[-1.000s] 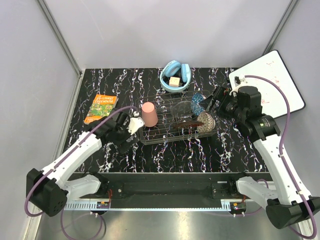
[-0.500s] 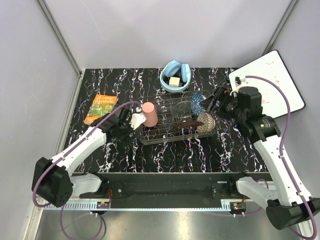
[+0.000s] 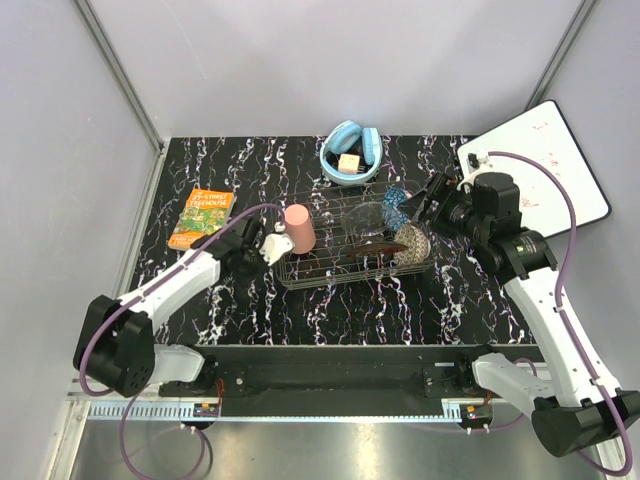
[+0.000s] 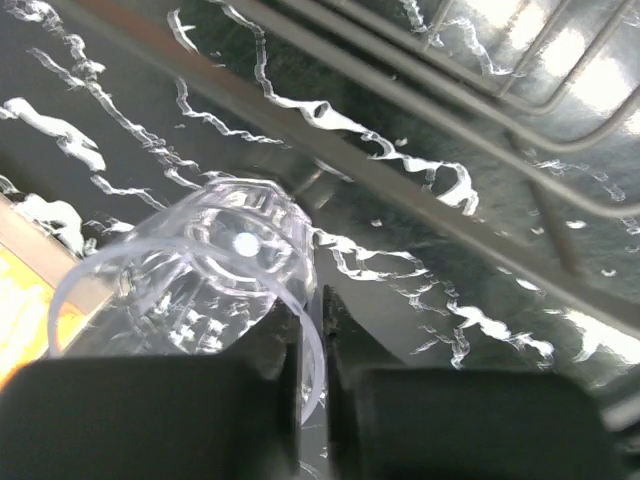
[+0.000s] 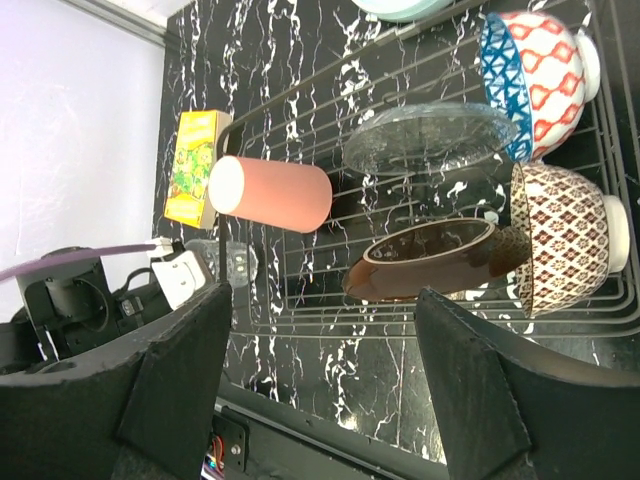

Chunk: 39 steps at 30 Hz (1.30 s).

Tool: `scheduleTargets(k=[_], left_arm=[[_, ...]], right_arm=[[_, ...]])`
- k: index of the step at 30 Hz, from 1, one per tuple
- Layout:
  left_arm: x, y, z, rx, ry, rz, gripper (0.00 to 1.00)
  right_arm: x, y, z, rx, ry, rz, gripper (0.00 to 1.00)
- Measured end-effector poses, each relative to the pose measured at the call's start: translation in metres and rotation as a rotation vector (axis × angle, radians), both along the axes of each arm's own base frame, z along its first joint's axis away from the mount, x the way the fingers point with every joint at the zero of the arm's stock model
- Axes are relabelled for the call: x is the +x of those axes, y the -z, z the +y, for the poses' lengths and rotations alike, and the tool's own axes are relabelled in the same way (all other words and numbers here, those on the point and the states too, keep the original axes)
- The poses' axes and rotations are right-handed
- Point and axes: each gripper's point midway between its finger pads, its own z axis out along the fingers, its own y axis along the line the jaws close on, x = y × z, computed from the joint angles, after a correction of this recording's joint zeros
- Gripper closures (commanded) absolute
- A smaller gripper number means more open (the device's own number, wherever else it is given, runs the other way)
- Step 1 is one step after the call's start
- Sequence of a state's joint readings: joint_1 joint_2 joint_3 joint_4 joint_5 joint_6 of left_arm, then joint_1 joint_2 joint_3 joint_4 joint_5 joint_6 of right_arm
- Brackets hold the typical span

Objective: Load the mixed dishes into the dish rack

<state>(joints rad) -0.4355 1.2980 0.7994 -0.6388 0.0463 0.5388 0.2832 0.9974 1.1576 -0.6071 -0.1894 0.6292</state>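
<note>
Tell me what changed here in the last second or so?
The left fingers, pinching the clear glass tumbler by its rim, edged slightly closer to the dish rack's left end. The right fingers stayed open over its right end, and the pink plastic cup did not move.

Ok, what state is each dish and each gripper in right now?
Left gripper: shut on the drinking glass's rim.
Drinking glass: held, outside the rack's left end.
Right gripper: open, empty.
Pink cup: standing in the rack.
Glass plate: in the rack.
Red plate: tilted in the rack.
Blue bowl: on edge in the rack.
Brown bowl: on edge in the rack.
</note>
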Motion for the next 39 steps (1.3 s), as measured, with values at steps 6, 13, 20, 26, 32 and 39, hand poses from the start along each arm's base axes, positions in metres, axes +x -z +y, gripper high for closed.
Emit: scheduleTargets(k=[6,13,20,26,32,39], left_arm=[[-0.008,-0.014,0.005,-0.017,-0.028,0.034,1.0],[0.006,-0.162,0.002,-0.219,-0.074,-0.222,1.0],[-0.041,-0.329,-0.025,-0.573,0.053,-0.47,1.0],[-0.098,-0.363,-0.075,-0.92,0.264,-0.331,1.0],[-0.091,-0.323,-0.111,-1.199,0.261,-0.089,1.0],[-0.065,-0.308,-0.128,-1.361,0.194,0.058,1.0]], right_arm=[[0.0,0.007,0.003,0.008,-0.013,0.015,0.18],[0.0,-0.004,0.021,0.088,-0.08,-0.002,0.0],[-0.016,-0.04,0.073,0.252,-0.267,-0.084,0.0],[-0.021,-0.046,0.119,0.631,-0.416,-0.081,0.0],[-0.03,-0.043,0.149,0.815,-0.506,0.023,0.0],[-0.056,-0.089,0.15,0.921,-0.624,-0.097,0.0]])
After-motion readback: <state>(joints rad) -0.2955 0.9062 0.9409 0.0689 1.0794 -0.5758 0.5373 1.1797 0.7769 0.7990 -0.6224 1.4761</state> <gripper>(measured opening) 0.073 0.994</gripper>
